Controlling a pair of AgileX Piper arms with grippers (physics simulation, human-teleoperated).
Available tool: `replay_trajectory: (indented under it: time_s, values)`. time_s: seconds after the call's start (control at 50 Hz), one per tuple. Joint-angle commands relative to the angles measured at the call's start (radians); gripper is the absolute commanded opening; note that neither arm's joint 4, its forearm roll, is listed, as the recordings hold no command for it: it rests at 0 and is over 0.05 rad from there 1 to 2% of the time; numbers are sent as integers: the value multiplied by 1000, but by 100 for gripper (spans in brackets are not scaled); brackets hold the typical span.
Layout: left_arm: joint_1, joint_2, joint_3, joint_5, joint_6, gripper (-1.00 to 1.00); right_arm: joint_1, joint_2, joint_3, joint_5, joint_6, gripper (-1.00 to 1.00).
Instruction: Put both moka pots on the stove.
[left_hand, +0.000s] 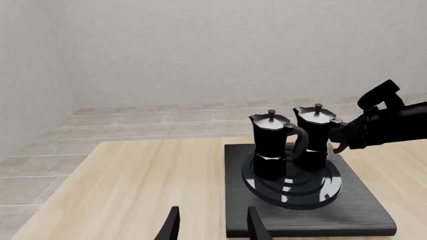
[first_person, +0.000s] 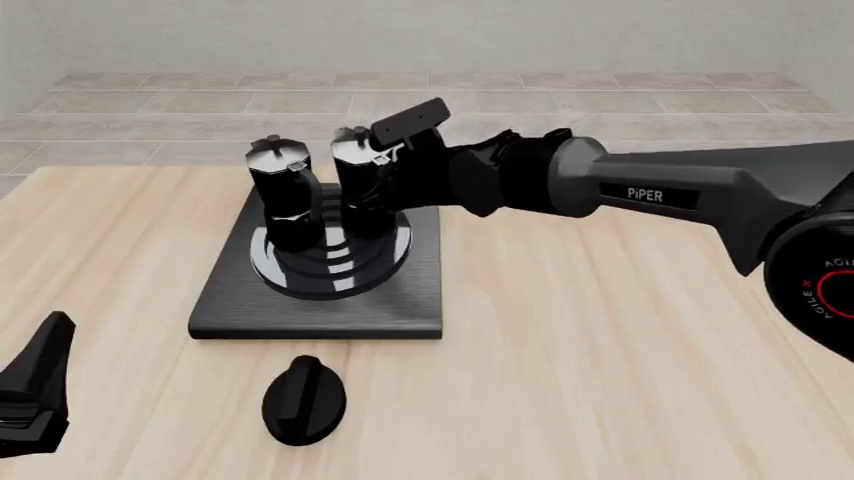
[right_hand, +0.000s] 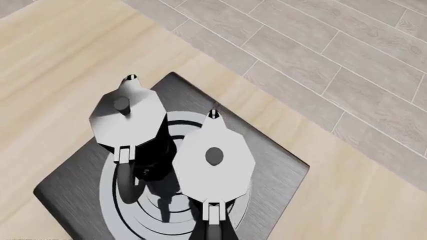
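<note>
Two moka pots (first_person: 315, 195) upright, side by side on stove (first_person: 400, 300); "PiPER" lettered on right arm (first_person: 667, 190), right claw (first_person: 400, 150) beside right-hand pot, grip state indiscernible; left claw (left_hand: 210, 225) spread.

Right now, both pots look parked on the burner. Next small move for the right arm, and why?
Probably lift the right gripper straight up and away. Both moka pots stand upright on the stove's ring burner, so the placing looks done. That gripper sits at the right-hand pot's handle; whether its jaws have released cannot be told, so open them first. The left gripper is open, well clear.
</note>
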Motion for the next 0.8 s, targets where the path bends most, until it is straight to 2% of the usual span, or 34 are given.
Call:
replay_trajectory:
  time_s: [0.02,0.56,0.62,0.64,0.68,0.7,0.8]
  values:
    - [-1,0,-4,6,1,100,8,-9,-29,-7,9,-100]
    - [-6,1,4,0,2,100,17,-7,-22,-9,13,-100]
    - [-6,0,5,-1,2,100,18,-5,-19,-12,-1,-100]
    - [-6,0,4,-1,3,100,19,-3,-22,-7,13,-100]
    - [-5,0,4,0,2,100,24,-7,-16,-11,0,-100]
    - [-5,0,3,1,2,100,24,-7,-17,-9,9,100]
    - [-6,0,-1,3,3,100,28,-10,-17,-3,9,100]
